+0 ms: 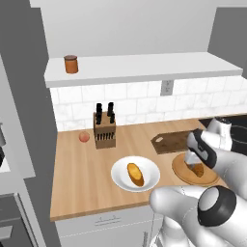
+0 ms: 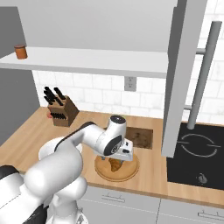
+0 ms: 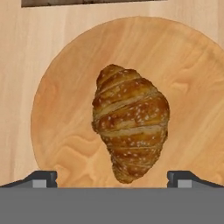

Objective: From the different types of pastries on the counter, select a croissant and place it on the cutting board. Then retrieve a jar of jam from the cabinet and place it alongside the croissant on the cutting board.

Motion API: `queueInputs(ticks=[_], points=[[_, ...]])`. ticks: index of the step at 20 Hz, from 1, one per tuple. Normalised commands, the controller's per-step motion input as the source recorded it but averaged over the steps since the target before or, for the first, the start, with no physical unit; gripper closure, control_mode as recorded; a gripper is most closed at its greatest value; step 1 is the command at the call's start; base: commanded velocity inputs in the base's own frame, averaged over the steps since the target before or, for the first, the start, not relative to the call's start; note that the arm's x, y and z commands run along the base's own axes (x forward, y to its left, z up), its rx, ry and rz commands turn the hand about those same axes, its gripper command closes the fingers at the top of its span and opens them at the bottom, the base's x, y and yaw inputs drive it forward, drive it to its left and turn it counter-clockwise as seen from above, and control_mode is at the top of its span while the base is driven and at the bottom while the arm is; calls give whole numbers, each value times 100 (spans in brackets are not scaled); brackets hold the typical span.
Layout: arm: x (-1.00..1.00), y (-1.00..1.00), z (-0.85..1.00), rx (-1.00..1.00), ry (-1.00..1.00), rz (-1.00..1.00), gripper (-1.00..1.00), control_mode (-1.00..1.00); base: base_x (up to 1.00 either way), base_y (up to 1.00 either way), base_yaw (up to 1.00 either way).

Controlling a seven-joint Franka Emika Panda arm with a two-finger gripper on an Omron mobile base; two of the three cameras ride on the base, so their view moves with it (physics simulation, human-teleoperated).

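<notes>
Wooden and round, a plate (image 3: 65, 109) sits at the near right of the counter (image 1: 82, 183), and the croissant (image 3: 130, 131) lies on it, seen from directly above in the hand view. The gripper (image 3: 112, 178) is poised over the pastry with its fingers spread wide, one tip on each side of the croissant's narrow end, and nothing is held between them. In the base views the hand is seen lowered close over the plate.

As judged from these pictures, the task is at its first step: the croissant has not been lifted, and the dark cutting board (image 1: 170, 142), just beyond the plate toward the wall, bears no pastry. A different pastry (image 1: 135, 174) rests on a white plate (image 1: 120, 178) to the left and is not wanted. A brown jar (image 1: 71, 64) is seen on the shelf (image 1: 144, 67) at far left; whether it is the jam cannot be told. The jam's retrieval and placing are left entirely undone.

No brand, label or readable writing is visible on any object.
</notes>
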Motion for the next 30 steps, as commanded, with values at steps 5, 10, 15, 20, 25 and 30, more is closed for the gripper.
queueInputs(ticks=[5,10,15,20,25,30], points=[[0,0,-9,0,0,0,-100,-100,0,0,0],[14,0,-16,-1,0,0,-100,-100,0,0,0],[22,0,-12,0,0,0,-100,-100,0,0,0],[20,-9,-9,0,0,0,-100,-100,0,0,0],[0,-12,-23,0,0,0,-100,-100,0,0,0],[2,-1,-21,0,0,0,-100,-100,0,0,0]])
